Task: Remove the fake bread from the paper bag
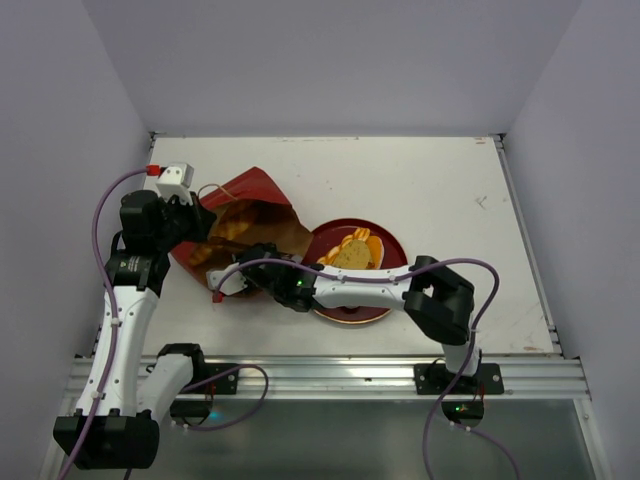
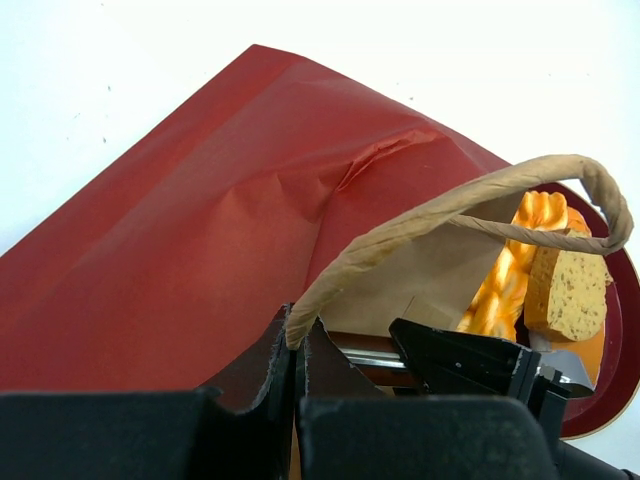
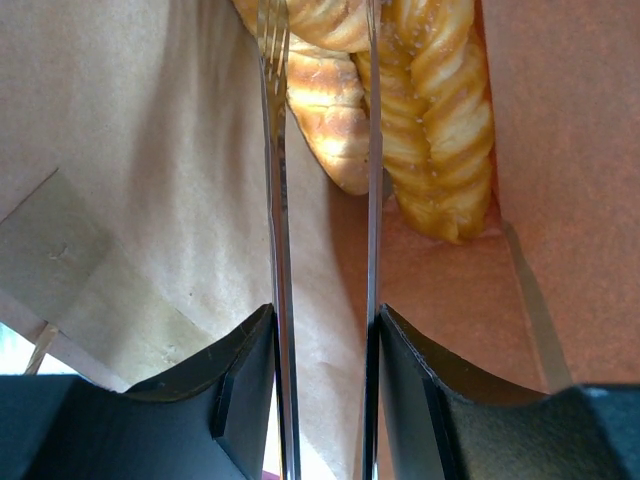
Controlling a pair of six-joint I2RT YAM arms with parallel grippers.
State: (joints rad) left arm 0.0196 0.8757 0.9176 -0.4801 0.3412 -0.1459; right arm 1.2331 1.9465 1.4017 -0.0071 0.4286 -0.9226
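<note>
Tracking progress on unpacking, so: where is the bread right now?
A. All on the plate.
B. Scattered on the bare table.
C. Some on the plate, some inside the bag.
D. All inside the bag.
C: bread lies on the plate, and more loaves show inside the bag in the right wrist view.
</note>
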